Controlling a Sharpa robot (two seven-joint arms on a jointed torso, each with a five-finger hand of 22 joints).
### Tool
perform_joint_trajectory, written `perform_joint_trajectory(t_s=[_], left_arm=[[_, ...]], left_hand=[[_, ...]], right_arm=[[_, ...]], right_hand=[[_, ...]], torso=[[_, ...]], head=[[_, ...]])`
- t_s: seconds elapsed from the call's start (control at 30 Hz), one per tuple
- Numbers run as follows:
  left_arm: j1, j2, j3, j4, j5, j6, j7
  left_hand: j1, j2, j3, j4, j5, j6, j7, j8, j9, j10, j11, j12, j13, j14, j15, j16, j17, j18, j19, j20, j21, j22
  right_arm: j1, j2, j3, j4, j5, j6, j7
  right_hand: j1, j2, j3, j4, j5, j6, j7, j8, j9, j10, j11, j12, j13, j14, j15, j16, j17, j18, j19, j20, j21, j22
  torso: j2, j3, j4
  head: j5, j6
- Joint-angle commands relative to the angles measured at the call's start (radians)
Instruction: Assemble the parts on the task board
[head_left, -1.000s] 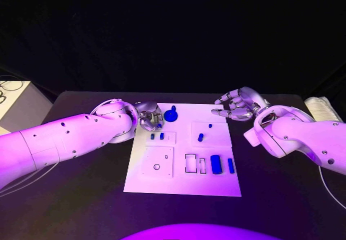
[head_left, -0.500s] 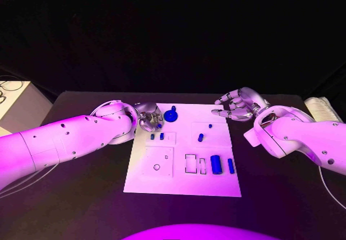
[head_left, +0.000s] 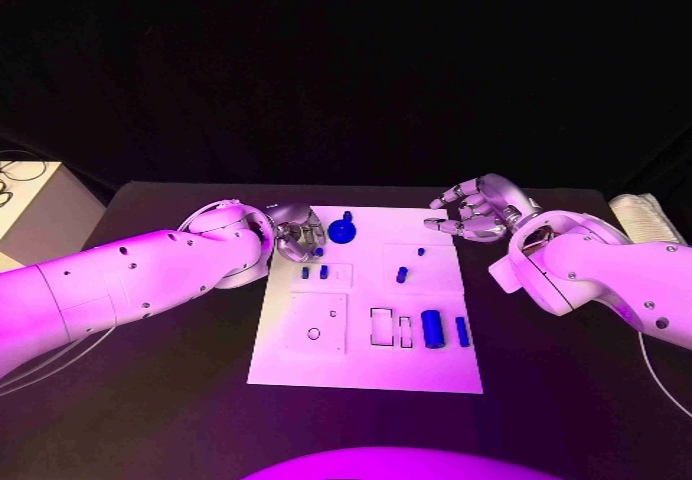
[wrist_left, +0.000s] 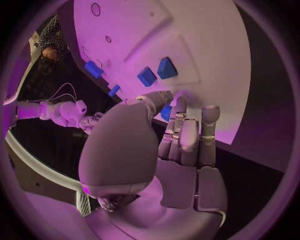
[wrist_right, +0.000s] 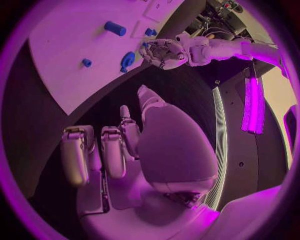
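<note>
Board (head_left: 433, 360) lies white between my hands. My left hand (head_left: 300, 236) curls over a small blue part (wrist_left: 165, 112) at its far corner; my right hand (head_left: 473, 212) hovers spread, empty.

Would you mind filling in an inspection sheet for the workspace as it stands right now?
Surface: black table, bare around the board.
Job's things: white task board at the centre; blue parts lie on it, a rounder blue part sits by its far edge.
Clutter: pale box at the table's left edge; white stacked item at the right edge.
Hands: left hand at the board's far left corner, fingers curled over a blue piece, grasp unclear; right hand above the far right corner, fingers apart, holding nothing.
Cables: dark wires on the box; a thin white cable under the right arm.
Surroundings: dark backdrop.
</note>
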Motion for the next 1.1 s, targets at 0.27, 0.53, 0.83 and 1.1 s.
perform_joint_trajectory(t_s=[0.27, 0.53, 0.83, 1.1], left_arm=[[0.0, -0.017, 0.001, 0.009, -0.002, 0.018, -0.015], [0.0, -0.049, 0.004, 0.021, 0.006, 0.01, -0.021], [0.001, -0.115, 0.022, 0.033, 0.368, -0.156, 0.18], [0.001, -0.177, 0.027, 0.066, 0.925, -0.092, 0.41]], left_hand=[[-0.014, -0.011, -0.02, 0.003, 0.003, -0.032, -0.007, -0.019, -0.004, -0.008, 0.002, -0.014, 0.003, -0.011, 0.002, -0.005, -0.013, 0.0, -0.015, 0.003, -0.015, -0.015], [-0.01, -0.005, -0.033, 0.005, 0.004, -0.046, -0.011, -0.026, -0.005, -0.018, 0.004, -0.018, 0.007, -0.02, 0.004, -0.006, -0.023, 0.002, -0.022, 0.005, -0.023, -0.023], [-0.008, 0.02, -0.021, 0.013, 0.002, 0.098, 0.005, 0.059, 0.026, 0.002, 0.005, 0.072, 0.072, -0.071, 0.007, -0.032, -0.093, 0.024, -0.116, 0.003, -0.09, -0.132], [-0.024, 0.02, -0.037, 0.048, 0.004, 0.013, 0.037, 0.043, 0.014, -0.135, 0.049, 0.036, 0.056, -0.352, 0.043, -0.256, -0.472, 0.03, -0.189, 0.035, -0.23, -0.233]], right_arm=[[-0.001, 0.0, 0.0, -0.013, -0.037, 0.043, 0.003], [-0.002, 0.008, 0.0, -0.049, -0.116, 0.085, 0.012], [-0.019, 0.05, -0.001, -0.11, -0.437, 0.15, 0.014], [-0.039, 0.089, -0.002, -0.154, -0.655, 0.214, -0.021]], right_hand=[[0.013, -0.007, 0.015, 0.002, 0.002, -0.014, -0.003, 0.024, -0.001, -0.285, -0.003, -0.36, -0.246, 0.063, 0.007, -0.047, 0.13, 0.031, 0.032, 0.006, -0.086, 0.159], [0.052, -0.019, 0.091, -0.001, -0.002, -0.007, -0.003, 0.052, -0.007, -0.376, -0.003, -0.759, -0.631, 0.043, 0.004, -0.092, 0.057, 0.041, 0.018, 0.002, -0.138, 0.13], [0.092, -0.083, 0.395, -0.078, -0.051, 0.077, -0.014, 0.027, -0.022, -0.253, -0.004, -1.087, -0.964, 0.051, 0.001, -0.087, 0.062, 0.039, 0.024, -0.003, -0.136, 0.138], [0.034, -0.101, 0.427, -0.11, -0.087, 0.091, -0.018, 0.017, -0.018, -0.254, 0.0, -1.177, -1.051, 0.051, 0.004, -0.09, 0.056, 0.044, 0.018, -0.001, -0.157, 0.127]], torso=[[0.0, -0.0003, -0.0017], [-0.001, -0.0001, 0.0005], [0.001, 0.0019, -0.0027], [0.002, -0.0005, 0.0009]], head=[[-0.001, 0.0], [-0.004, 0.004], [-0.033, 0.015], [-0.05, 0.017]])
